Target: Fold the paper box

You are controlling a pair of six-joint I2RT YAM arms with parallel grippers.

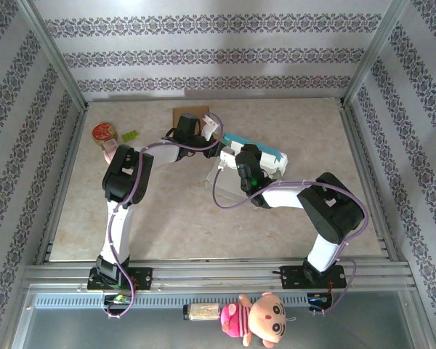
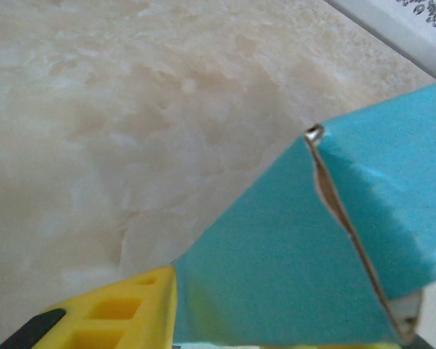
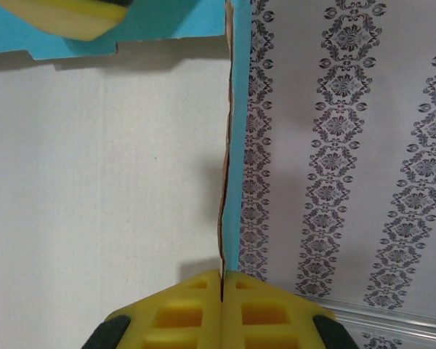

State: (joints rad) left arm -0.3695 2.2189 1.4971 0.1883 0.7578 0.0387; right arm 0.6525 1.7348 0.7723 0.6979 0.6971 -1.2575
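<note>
Noted at the left gripper [image 1: 215, 132] one yellow finger [image 2: 123, 314] touching the teal-and-white paperboard box [image 2: 291, 269] just beside its tip, presumably steadying a flap; cannot tell the opening, its mate being cut off. Found the right gripper [image 3: 221, 294] clamped on a thin box wall rising from between its pads [image 3: 182, 314], probably to set the crease.

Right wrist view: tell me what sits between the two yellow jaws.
One thin wall of the paper box, teal on one side and white on the other, is pinched edge-on by the right gripper, as the right wrist view shows.
</note>
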